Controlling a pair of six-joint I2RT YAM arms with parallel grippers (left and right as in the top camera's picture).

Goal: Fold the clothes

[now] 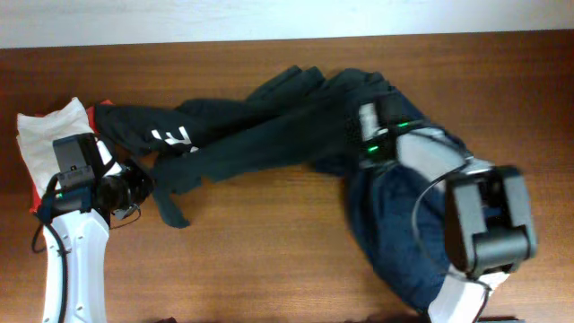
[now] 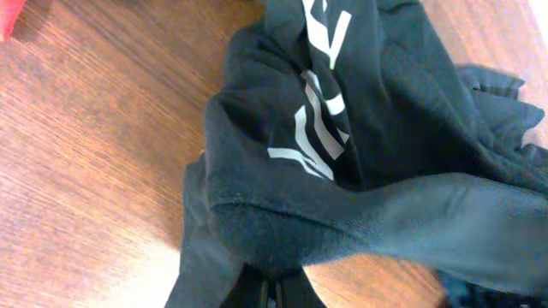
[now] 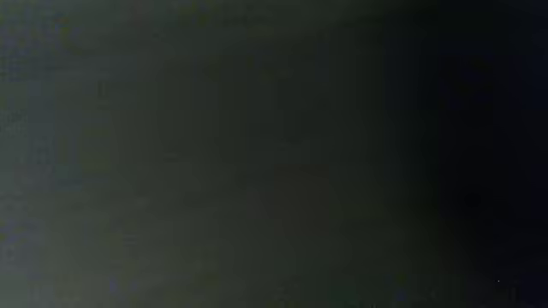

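Note:
A dark garment with white lettering (image 1: pixel 251 135) lies stretched across the middle of the table. It fills only part of the left wrist view (image 2: pixel 360 171). My left gripper (image 1: pixel 151 182) is at the garment's left end, and in the left wrist view its fingers (image 2: pixel 276 295) are pinched together on a fold of the dark cloth. A blue garment (image 1: pixel 395 233) lies crumpled at the right, under the right arm. My right gripper (image 1: pixel 363 136) is pressed into the dark cloth at its right end. The right wrist view is wholly dark, so its fingers are hidden.
A folded white garment (image 1: pixel 45 135) lies on a red one (image 1: pixel 36 199) at the far left, beside the left arm. Bare wooden table (image 1: pixel 269 242) shows in front of the clothes and along the back edge.

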